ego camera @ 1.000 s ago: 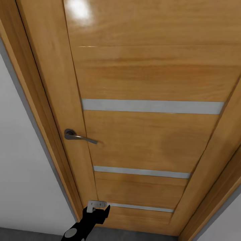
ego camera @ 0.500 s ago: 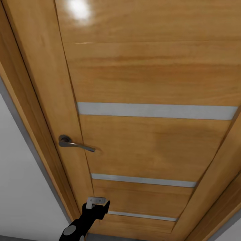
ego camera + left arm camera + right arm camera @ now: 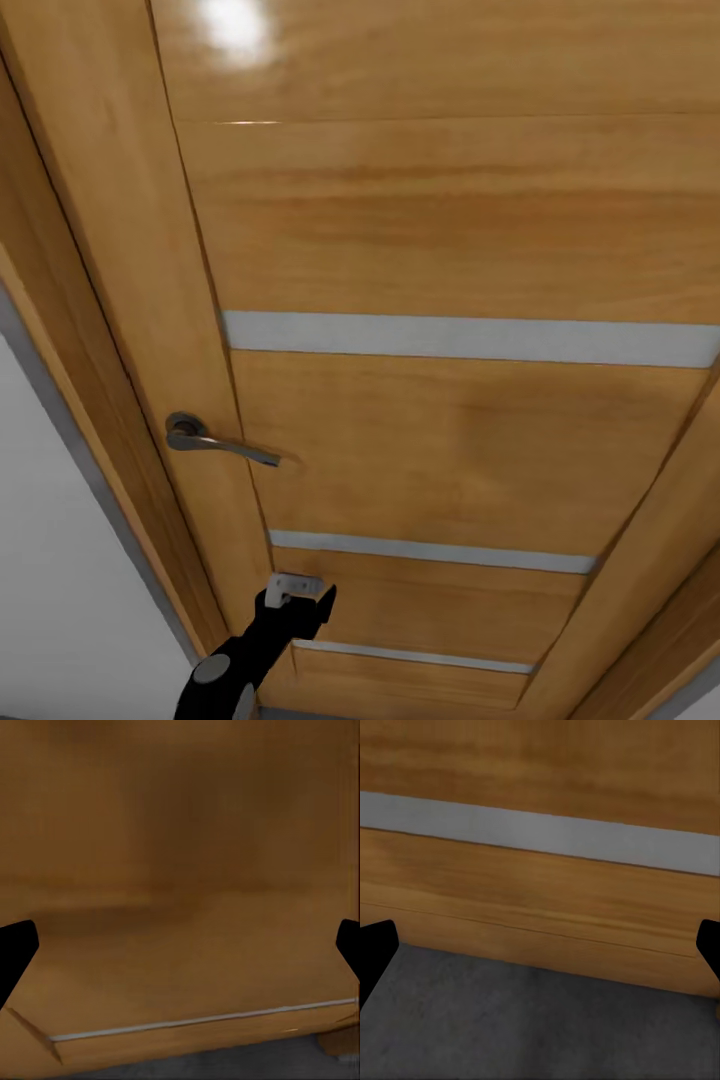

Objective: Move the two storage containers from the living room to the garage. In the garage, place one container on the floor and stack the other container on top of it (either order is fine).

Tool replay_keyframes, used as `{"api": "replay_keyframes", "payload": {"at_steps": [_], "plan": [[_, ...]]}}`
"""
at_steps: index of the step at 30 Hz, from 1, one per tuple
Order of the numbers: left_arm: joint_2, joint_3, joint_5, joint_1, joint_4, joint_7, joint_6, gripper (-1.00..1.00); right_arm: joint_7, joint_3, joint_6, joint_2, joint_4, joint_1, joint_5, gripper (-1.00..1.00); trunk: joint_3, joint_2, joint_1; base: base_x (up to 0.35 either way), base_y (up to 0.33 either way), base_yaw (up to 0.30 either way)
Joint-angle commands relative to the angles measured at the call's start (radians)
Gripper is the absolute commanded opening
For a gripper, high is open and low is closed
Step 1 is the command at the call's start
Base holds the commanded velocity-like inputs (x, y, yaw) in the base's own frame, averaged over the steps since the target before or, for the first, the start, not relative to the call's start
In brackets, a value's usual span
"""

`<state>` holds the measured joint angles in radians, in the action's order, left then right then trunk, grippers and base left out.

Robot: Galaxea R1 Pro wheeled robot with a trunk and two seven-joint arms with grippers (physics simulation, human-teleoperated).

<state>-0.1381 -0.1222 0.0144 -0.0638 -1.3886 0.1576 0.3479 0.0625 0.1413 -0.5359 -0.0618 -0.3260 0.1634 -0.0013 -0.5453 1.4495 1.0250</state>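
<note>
Glossy wooden door with grey horizontal strips [image 3: 450, 250] and a grey lever handle [image 3: 215, 442] at 9 o'clock; both empty grippers [image 3: 180, 949] [image 3: 540, 949] gape wide.

Closed wooden door [image 3: 450, 300] and a strip of floor [image 3: 525, 1020]

The door was honey-coloured wood with grey horizontal strips, shut in its frame. The floor below was dark grey, rough concrete meeting the door's bottom edge.
</note>
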Motion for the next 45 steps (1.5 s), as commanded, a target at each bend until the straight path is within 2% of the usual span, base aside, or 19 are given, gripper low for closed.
{"api": "replay_keyframes", "payload": {"at_steps": [1,13,20,23,27,29,32,41,45], "plan": [[-0.001,0.001,0.001,-0.018,0.0,0.02,0.008,1.0,0.007,0.006,-0.002,0.0,0.001,0.001,0.0,1.0,-0.001,0.001,0.0,0.031,0.0,0.0],[-0.002,0.002,0.0,-0.145,0.009,0.046,0.021,1.0,0.007,0.006,-0.002,0.0,0.001,0.001,0.0,1.0,-0.001,0.001,0.0,0.008,0.0,0.0],[-0.002,0.003,0.0,-0.228,0.023,0.045,0.086,1.0,0.007,0.006,-0.002,0.0,0.001,0.001,0.0,1.0,-0.001,0.001,0.0,0.0,0.0,0.0],[-0.004,0.004,0.007,-0.297,0.088,0.045,0.102,1.0,0.007,0.006,-0.002,0.0,0.001,0.001,0.0,1.0,-0.001,0.001,0.0,0.0,0.0,0.0],[-0.009,0.003,0.054,-0.331,0.152,0.045,0.106,1.0,0.007,0.006,-0.002,0.0,0.001,0.001,0.0,1.0,-0.001,0.001,0.0,0.0,0.0,0.0],[-0.012,0.004,0.089,-0.376,0.212,0.045,0.106,1.0,0.006,0.006,-0.002,0.0,0.001,0.001,0.0,1.0,-0.001,0.001,0.0,0.0,0.0,0.0],[-0.015,0.004,0.106,-0.418,0.275,0.044,0.106,1.0,0.006,0.006,-0.002,0.0,0.001,0.001,0.0,1.0,-0.001,0.001,0.0,0.0,0.0,0.0],[-0.019,0.004,0.117,-0.532,0.412,0.043,0.106,1.0,0.006,0.006,-0.002,0.001,0.001,0.001,0.0,1.0,-0.001,0.001,0.0,0.0,0.0,0.0],[-0.027,0.004,0.123,-0.602,0.493,0.043,0.104,1.0,0.006,0.006,-0.002,0.001,0.001,0.001,0.0,1.0,-0.001,0.001,0.0,0.0,0.0,0.0]]}}
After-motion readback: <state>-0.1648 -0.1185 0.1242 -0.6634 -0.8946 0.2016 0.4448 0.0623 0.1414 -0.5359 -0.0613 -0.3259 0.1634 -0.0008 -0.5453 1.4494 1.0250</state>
